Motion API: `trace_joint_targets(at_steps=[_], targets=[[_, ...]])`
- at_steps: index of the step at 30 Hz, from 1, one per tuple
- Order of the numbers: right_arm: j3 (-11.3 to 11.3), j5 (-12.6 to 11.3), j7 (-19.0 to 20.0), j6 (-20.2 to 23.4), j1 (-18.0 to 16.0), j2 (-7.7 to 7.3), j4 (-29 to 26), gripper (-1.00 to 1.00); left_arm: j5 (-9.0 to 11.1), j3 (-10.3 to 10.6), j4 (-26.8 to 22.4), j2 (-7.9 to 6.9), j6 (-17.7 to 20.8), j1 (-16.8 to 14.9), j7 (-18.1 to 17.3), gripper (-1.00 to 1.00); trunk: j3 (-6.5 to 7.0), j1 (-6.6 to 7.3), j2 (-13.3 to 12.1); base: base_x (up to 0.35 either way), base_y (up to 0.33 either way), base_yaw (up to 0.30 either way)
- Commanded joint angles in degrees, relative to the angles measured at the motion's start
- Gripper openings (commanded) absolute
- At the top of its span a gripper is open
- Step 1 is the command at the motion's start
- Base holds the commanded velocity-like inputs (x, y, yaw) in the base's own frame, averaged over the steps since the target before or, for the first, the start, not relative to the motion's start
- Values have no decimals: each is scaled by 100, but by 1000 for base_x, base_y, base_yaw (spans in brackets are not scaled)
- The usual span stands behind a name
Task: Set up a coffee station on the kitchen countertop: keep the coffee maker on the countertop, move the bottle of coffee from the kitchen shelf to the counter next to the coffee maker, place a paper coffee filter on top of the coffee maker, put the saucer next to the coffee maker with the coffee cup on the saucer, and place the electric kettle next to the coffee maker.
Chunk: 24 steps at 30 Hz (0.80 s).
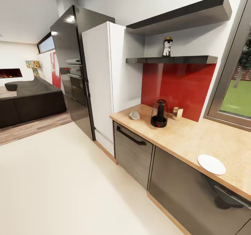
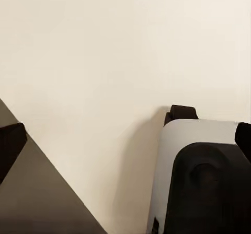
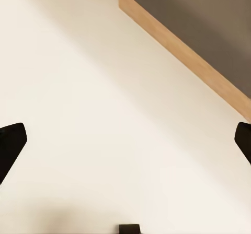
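The countertop (image 1: 181, 137) runs along the right wall over grey cabinets. On it stand the dark glass electric kettle (image 1: 159, 114), a white paper coffee filter (image 1: 134, 115) to its left, and a small pale item (image 1: 177, 112) to its right that may be the coffee cup. The white saucer (image 1: 211, 164) lies near the counter's front edge. The bottle of coffee (image 1: 168, 46) stands on the thin kitchen shelf (image 1: 174, 59). The coffee maker is out of view. My left gripper (image 2: 125, 140) and right gripper (image 3: 125, 140) are both open, hanging over the cream floor with nothing between their fingers.
A thicker dark board (image 1: 181, 16) hangs above the shelf. A tall white cabinet (image 1: 104, 81) and a tall black unit with a built-in oven stand left of the counter. A window (image 1: 237, 92) is at the right. A dark sofa (image 1: 31, 100) sits far left. The robot's base (image 2: 201, 179) is under my left gripper.
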<state>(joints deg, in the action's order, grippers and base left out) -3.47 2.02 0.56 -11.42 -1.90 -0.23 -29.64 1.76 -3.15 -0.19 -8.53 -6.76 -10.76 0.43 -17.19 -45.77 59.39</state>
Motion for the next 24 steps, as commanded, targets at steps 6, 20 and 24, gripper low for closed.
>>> trace_joint_targets(at_steps=[6, 20, 24], targets=[[-21, 4, 6, -18, -4, 83, -5, 100, 17, -20, 29, 0, 482, 30, 9, 100, 102, 132, -238, 0, 0, 0], [141, 9, -16, -18, -42, 276, -890, 100, 7, -9, 3, 32, 553, 83, 10, 100, 365, 440, -799, 0, 0, -25], [429, 12, -21, -3, -125, 465, -1435, 100, -2, -14, -20, 29, 549, 83, 5, 100, 437, 528, -960, 0, 0, 0]])
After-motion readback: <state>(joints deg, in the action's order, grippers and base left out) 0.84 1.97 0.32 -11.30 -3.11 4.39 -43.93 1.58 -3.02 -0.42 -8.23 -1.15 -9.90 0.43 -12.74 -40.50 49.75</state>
